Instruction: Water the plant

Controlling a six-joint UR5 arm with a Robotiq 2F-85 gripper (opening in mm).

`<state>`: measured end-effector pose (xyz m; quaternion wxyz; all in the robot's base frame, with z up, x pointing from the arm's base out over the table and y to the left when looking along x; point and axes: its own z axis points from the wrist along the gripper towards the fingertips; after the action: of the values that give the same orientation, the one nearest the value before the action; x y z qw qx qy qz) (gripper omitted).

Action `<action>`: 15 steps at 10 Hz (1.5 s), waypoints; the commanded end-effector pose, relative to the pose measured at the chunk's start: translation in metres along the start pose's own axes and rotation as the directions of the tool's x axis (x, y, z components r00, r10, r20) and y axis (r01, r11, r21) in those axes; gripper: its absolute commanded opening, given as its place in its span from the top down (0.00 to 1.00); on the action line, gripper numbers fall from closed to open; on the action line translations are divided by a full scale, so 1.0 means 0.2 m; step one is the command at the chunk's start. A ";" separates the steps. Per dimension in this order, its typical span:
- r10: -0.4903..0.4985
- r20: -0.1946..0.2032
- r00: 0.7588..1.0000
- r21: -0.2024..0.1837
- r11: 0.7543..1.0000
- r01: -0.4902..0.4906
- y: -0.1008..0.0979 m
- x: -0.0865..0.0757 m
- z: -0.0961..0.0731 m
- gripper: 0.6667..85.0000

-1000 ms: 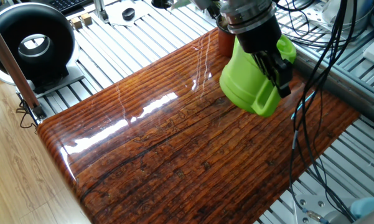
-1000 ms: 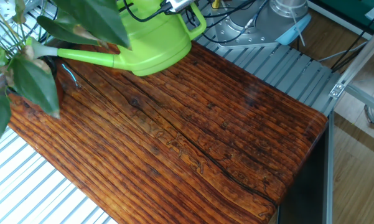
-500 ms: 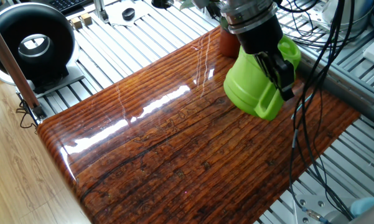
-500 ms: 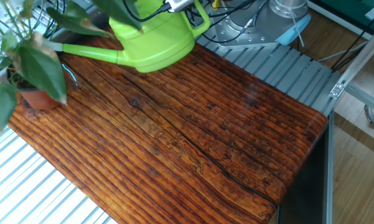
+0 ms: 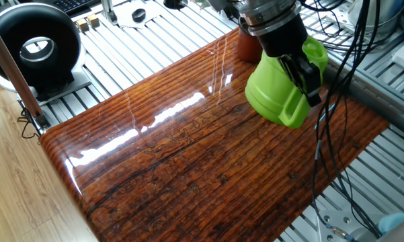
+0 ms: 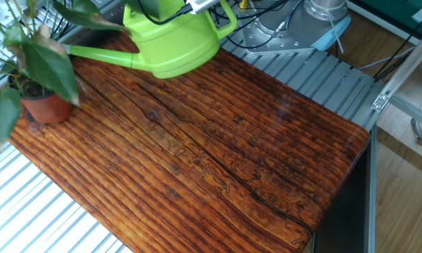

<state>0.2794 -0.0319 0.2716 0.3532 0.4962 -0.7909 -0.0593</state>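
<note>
Since a second ago the plant (image 6: 29, 77) looks to have shifted in the other fixed view: its leaves, which filled the upper left and hid the pot, now sit higher, and the reddish-brown pot (image 6: 46, 107) shows plainly on the table (image 6: 218, 154). The watering can (image 5: 281, 87) has eased slightly away along the table, its tilt much the same.

The plant stands out past the end of the spout, well apart from the gripper (image 5: 302, 75). It has broad dark green leaves, one with a pale brownish patch, on thin stems rising from the small pot. From the first fixed view the side of the pot (image 5: 247, 46) peeks out beyond the gripper.

The long spout (image 6: 98, 55) reaches from the can toward the leaves, its tip hidden behind a leaf just above the pot. No water can be seen in either view, and I cannot tell whether any has reached the soil.

I judge the pour to be in hand or nearly over; setting the can back down remains.

The gripper is clamped on the can's handle, its dark fingers pressed against the green plastic on either side, the can hanging just below it.
</note>
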 end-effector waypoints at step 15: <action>-0.057 0.007 0.998 0.078 0.995 0.056 -0.10 -0.01 -0.01 0.99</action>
<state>0.2854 -0.0406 0.2700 0.3501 0.5266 -0.7730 -0.0507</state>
